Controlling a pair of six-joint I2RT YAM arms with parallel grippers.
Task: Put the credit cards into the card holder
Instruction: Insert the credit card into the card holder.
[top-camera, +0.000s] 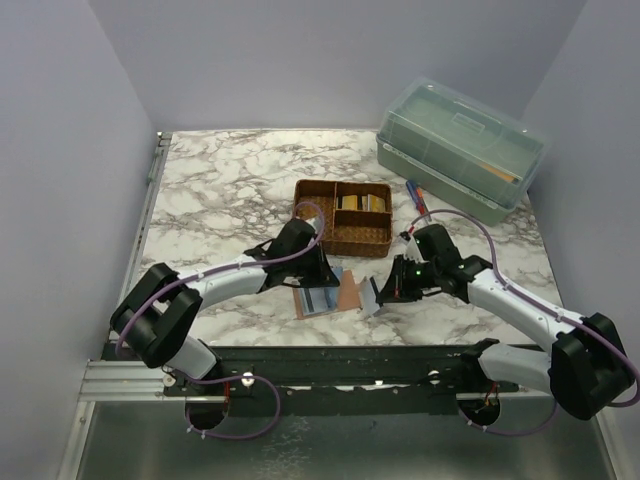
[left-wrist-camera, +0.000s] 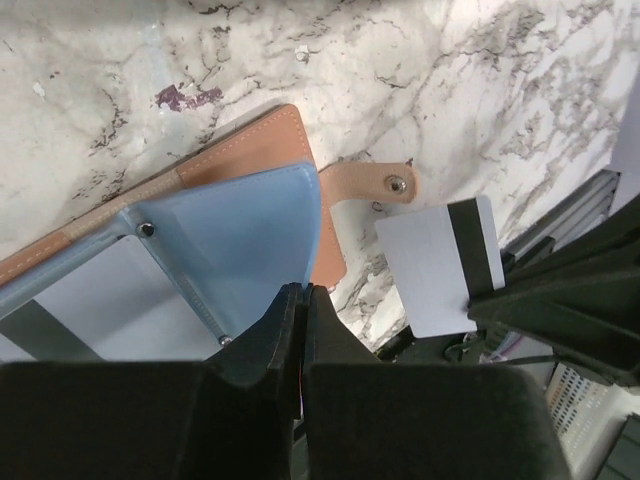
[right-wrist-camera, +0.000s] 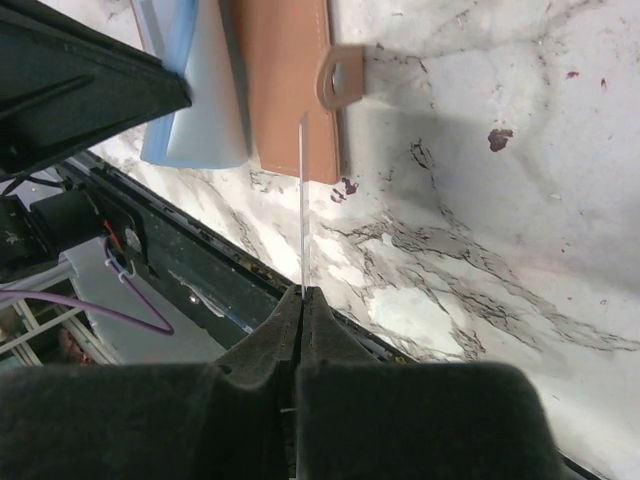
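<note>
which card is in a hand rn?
The whitish card with the black stripe, pinched in the right hand beside the card holder; the yellowish ones lie in the woven tray.

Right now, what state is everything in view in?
Holder: open on table, snap undone.
Card: in right gripper, outside holder.
Left gripper: jaws shut on holder's pocket.
Right gripper: jaws shut on card.
Box: lid closed.

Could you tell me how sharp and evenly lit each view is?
Top external: soft, even light, no harsh shadows. Left wrist: card holder and card sharp, own fingers a dark mass. Right wrist: card edge-on, a thin line; soft shadow on the table beside it.
</note>
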